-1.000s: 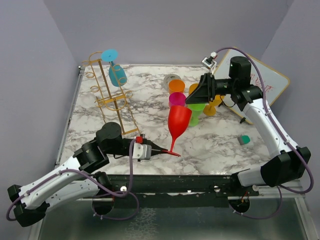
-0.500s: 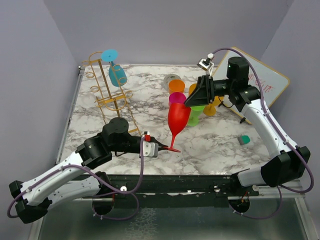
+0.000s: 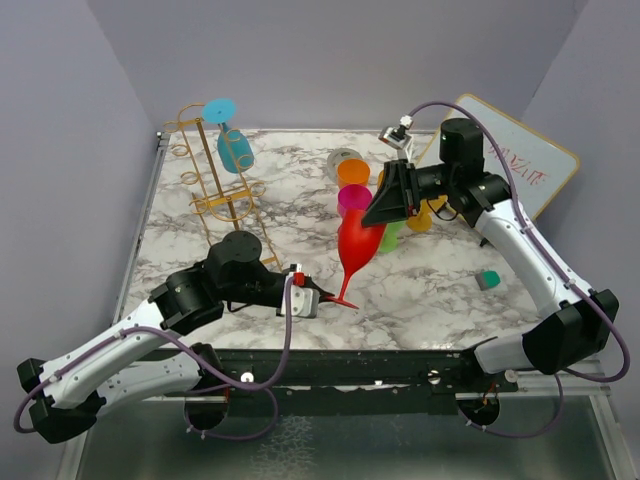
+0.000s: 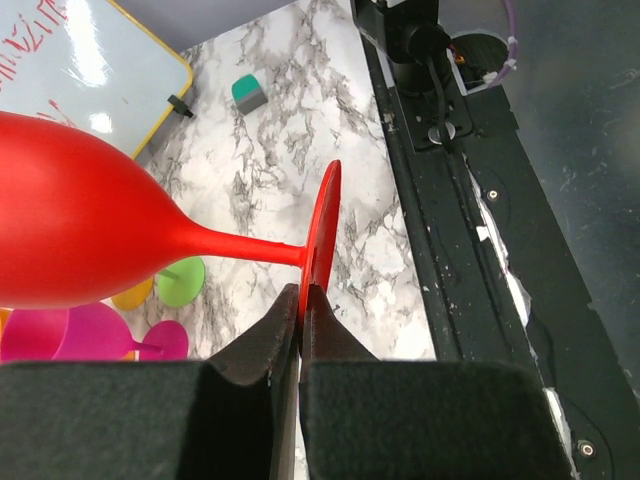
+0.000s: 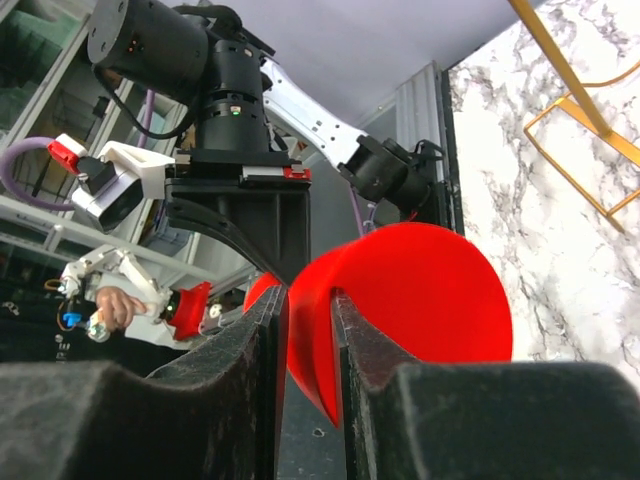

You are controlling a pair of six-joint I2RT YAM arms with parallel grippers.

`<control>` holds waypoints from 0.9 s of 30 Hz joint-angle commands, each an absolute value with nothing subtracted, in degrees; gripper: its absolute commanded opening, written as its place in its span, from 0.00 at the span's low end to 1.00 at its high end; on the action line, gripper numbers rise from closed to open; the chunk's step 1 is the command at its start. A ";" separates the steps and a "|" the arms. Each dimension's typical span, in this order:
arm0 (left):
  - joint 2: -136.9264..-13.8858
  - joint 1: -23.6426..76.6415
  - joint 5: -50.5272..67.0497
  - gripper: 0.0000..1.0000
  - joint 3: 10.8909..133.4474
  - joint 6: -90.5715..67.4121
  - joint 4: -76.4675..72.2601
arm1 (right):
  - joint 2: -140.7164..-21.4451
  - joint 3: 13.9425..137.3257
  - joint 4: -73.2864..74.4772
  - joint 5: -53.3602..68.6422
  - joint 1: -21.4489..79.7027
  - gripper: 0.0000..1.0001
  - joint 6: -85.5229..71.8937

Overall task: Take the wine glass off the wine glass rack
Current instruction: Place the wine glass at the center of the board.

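Fingers of left gripper pinched the one red wine glass by its foot, right gripper sat narrow astride its rim, grip unclear, one teal glass hung on the wine glass rack.

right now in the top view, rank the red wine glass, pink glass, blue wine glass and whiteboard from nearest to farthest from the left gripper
From the left gripper:
1. red wine glass: its foot is in the grip, front middle.
2. pink glass: mid table, just behind the red one.
3. blue wine glass: hanging high at the back left.
4. whiteboard: back right corner, leaning at the table's edge.
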State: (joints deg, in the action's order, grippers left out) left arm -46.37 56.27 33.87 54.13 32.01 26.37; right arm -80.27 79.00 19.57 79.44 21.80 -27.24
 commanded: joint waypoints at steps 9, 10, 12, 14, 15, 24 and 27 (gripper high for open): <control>-47.46 56.25 28.88 0.00 57.48 35.77 34.80 | -79.62 77.93 18.49 84.97 24.07 0.13 -26.28; -47.72 56.25 28.35 0.00 57.55 35.86 35.21 | -79.57 77.88 18.35 85.01 24.16 0.12 -26.28; -48.18 56.25 27.54 0.00 57.50 36.01 35.73 | -79.22 77.66 17.74 84.95 24.17 0.07 -26.55; -48.67 56.25 26.33 0.00 57.27 36.12 35.89 | -78.91 77.28 16.32 84.29 24.17 0.01 -27.31; -48.88 56.25 25.79 0.00 57.22 36.13 35.86 | -78.86 76.95 15.08 83.87 24.21 0.01 -28.13; -49.68 56.25 25.19 0.07 57.57 36.30 35.93 | -77.11 73.94 9.89 81.05 24.52 0.01 -30.65; -49.15 56.25 25.05 0.20 57.40 36.37 35.77 | -76.87 73.74 9.96 80.82 24.61 0.01 -30.21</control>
State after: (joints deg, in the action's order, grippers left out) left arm -48.88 56.49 29.06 56.40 37.30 36.03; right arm -79.55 74.39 12.16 81.67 23.31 -30.20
